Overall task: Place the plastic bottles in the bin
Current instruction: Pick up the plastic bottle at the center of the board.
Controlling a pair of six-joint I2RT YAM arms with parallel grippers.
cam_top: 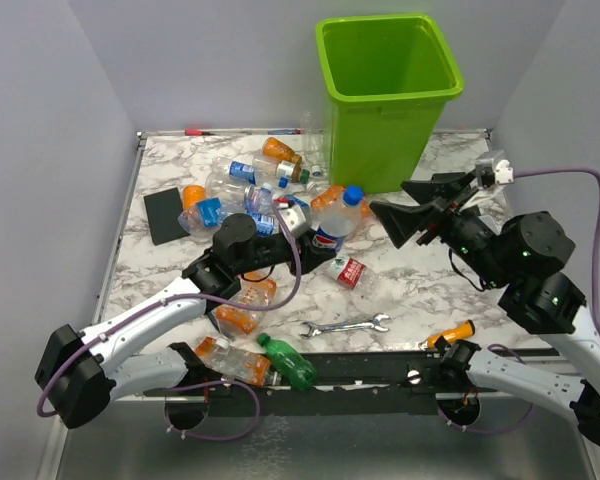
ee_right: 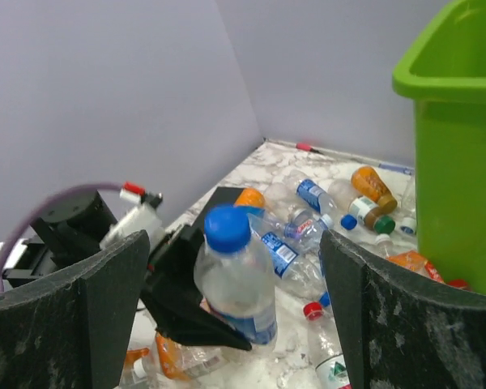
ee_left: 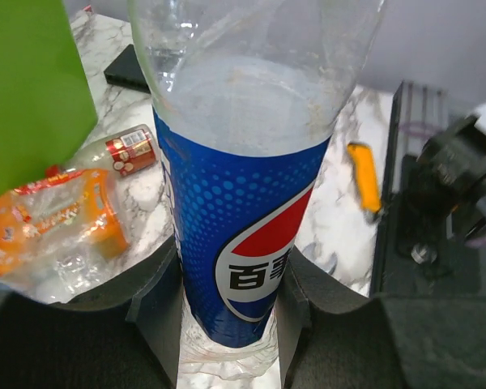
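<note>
My left gripper [cam_top: 315,225] is shut on a clear bottle with a blue label and blue cap [cam_top: 338,222], held upright high above the table, left of the lime-green bin [cam_top: 385,90]. In the left wrist view the bottle [ee_left: 243,203] sits clamped between my fingers [ee_left: 158,312]. My right gripper [cam_top: 405,205] is open and empty, right of that bottle and facing it. The right wrist view shows the bottle [ee_right: 235,284] framed between its wide-open fingers [ee_right: 81,316]. Several more bottles [cam_top: 260,180] lie at the back left, others near the front [cam_top: 287,362].
A silver wrench [cam_top: 345,325] and an orange-handled screwdriver [cam_top: 450,335] lie at the front. A black pad [cam_top: 165,215] lies at the left. A crushed orange bottle [ee_left: 53,231] and a red-labelled bottle [cam_top: 352,272] lie near the held bottle. Grey walls enclose the table.
</note>
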